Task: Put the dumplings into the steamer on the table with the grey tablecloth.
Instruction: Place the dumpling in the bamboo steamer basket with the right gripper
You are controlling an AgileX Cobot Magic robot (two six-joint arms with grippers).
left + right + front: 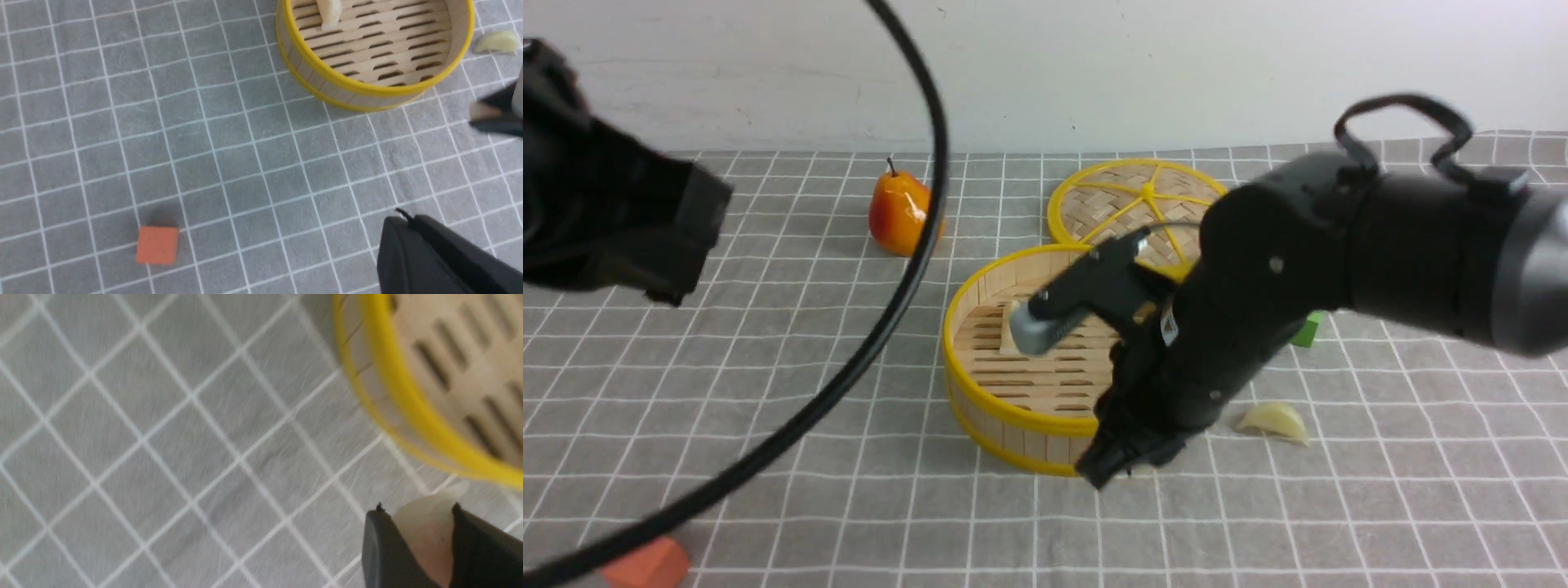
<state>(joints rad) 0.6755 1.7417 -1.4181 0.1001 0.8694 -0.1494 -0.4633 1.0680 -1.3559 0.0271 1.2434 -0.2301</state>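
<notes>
The steamer point(1013, 412) stands mid-table on the grey tablecloth point(768, 392). A white dumpling point(1011, 325) lies inside it at the far left, also seen in the left wrist view point(329, 12). My right gripper point(416, 512) is shut on the pale pink dumpling point(425, 539). It is low over the cloth, just outside the steamer's near rim point(402, 404), as the front view shows point(1107, 469). The yellow-green dumpling point(1274, 420) lies on the cloth to the right of the steamer. My left gripper point(402, 222) is shut and empty, high above the left of the table.
The flat woven lid point(1131, 200) lies behind the steamer. A pear point(898, 214) stands at the back left. A green block point(1308, 331) is partly hidden behind my right arm. An orange block point(645, 563) lies near left. A black cable point(907, 278) loops across the left.
</notes>
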